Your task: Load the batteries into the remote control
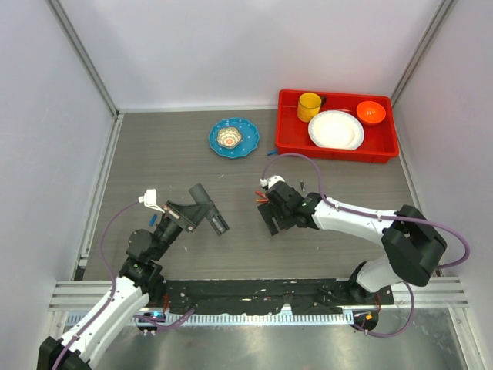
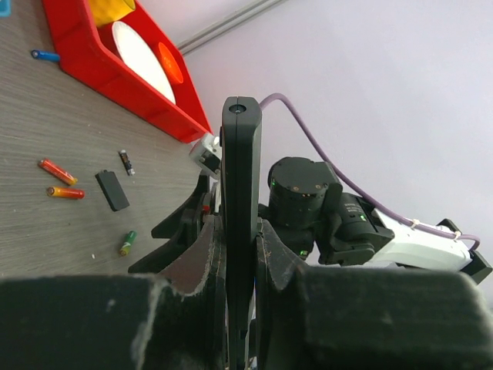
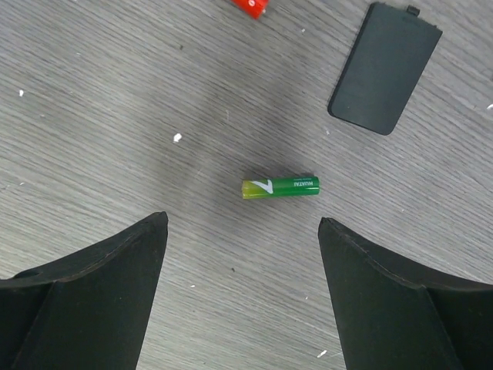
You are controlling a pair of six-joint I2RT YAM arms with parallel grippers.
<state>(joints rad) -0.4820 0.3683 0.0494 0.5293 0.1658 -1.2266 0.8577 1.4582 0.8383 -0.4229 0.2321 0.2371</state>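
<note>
Grey wood-grain counter (image 1: pixel 154 154) fills the overhead view, with pale walls around it. At the lower left of this view the left hand (image 1: pixel 179 219) is clenched on the remote control (image 1: pixel 208 210), a slim black bar that is lifted off the counter and slants from upper left to lower right. In the left wrist view the same bar stands upright in the middle of the frame, pressed between both fingers, with its far end free.

The right hand (image 3: pixel 243 223) is released, with the fingers wide apart. It hovers over a green battery (image 3: pixel 280 187) that lies flat on the counter, between the two fingertips and a little above them in the frame, touching neither.

A flat black cover (image 3: pixel 385 68) lies at the upper right of the right wrist view, apart from the green battery. Only the tip of one orange-red cell shows at the top edge there. The left wrist view shows more: two orange-red batteries (image 2: pixel 58 171) lie near each other at the left of the frame, just beside the cover.

Only the overhead view shows all of the red tray (image 1: pixel 385 154) at the upper right, holding a white plate (image 1: pixel 336 129), a yellow cup (image 1: pixel 309 105) and an orange bowl (image 1: pixel 370 112). A blue plate (image 1: pixel 234 139) lies to the left of the tray.
</note>
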